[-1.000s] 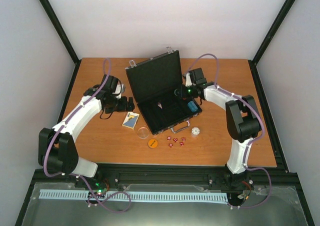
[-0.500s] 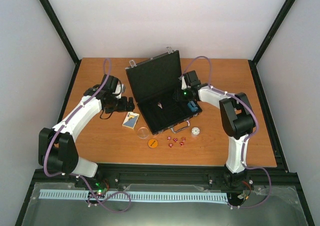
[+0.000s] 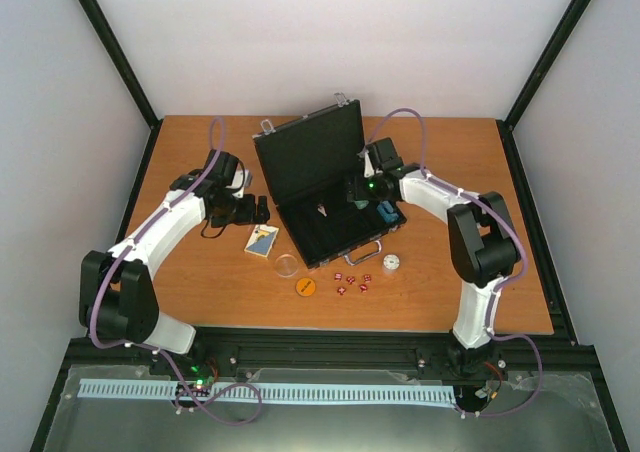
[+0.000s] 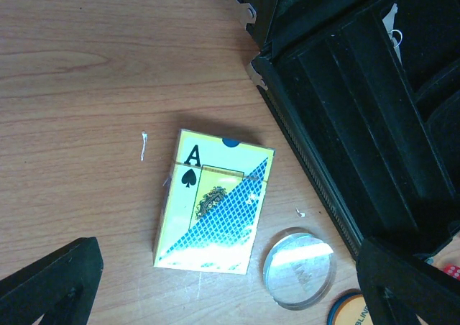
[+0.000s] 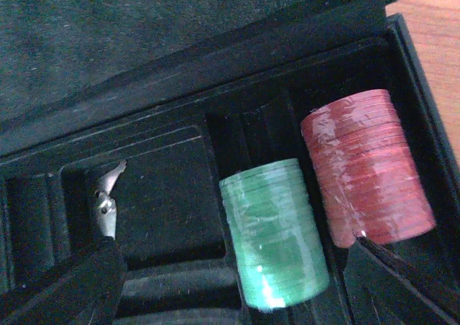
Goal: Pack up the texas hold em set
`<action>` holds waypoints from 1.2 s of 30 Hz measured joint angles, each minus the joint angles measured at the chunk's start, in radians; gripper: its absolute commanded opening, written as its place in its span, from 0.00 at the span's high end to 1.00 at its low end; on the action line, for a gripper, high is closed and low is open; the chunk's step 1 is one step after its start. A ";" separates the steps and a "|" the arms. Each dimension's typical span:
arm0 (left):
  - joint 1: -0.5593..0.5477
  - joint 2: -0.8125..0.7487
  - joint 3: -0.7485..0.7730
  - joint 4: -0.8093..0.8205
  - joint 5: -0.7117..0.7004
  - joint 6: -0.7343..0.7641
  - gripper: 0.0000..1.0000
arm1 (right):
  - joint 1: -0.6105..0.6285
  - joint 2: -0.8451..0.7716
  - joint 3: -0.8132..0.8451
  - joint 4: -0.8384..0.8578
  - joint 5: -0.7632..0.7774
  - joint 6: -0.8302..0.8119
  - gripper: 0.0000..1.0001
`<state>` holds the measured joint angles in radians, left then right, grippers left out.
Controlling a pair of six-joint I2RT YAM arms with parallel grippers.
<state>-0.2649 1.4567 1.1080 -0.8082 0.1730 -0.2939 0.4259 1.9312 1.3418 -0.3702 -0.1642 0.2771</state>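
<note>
Chips [image 5: 273,231], green, seemingly within right pincer [image 5: 233,267]

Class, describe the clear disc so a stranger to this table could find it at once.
Start at the open black briefcase on the wooden table. Off its near left corner lies a card box, with the clear disc beside it. Unlike the neighbouring orange disc, it is see-through.

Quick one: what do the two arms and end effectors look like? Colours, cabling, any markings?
Both are white link shells with black joint housings: left arm, right arm. A purple cable loops along each. A green light glows on the right wrist. The left end effector and right end effector have plain black wedge fingers; no markings readable.
</note>
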 measured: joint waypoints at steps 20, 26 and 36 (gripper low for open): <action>0.000 0.002 0.000 0.000 0.008 0.002 0.00 | 0.058 -0.247 -0.169 -0.565 0.078 -0.129 0.15; 0.000 0.002 0.000 0.000 0.011 0.002 0.00 | 0.059 -0.311 -0.261 -0.609 0.078 -0.127 0.20; 0.000 0.002 0.000 0.000 0.011 0.002 0.00 | 0.059 -0.288 -0.272 -0.605 0.066 -0.134 0.45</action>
<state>-0.2649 1.4582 1.1080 -0.8082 0.1841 -0.2920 0.4850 1.6432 1.0702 -0.9749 -0.0978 0.1436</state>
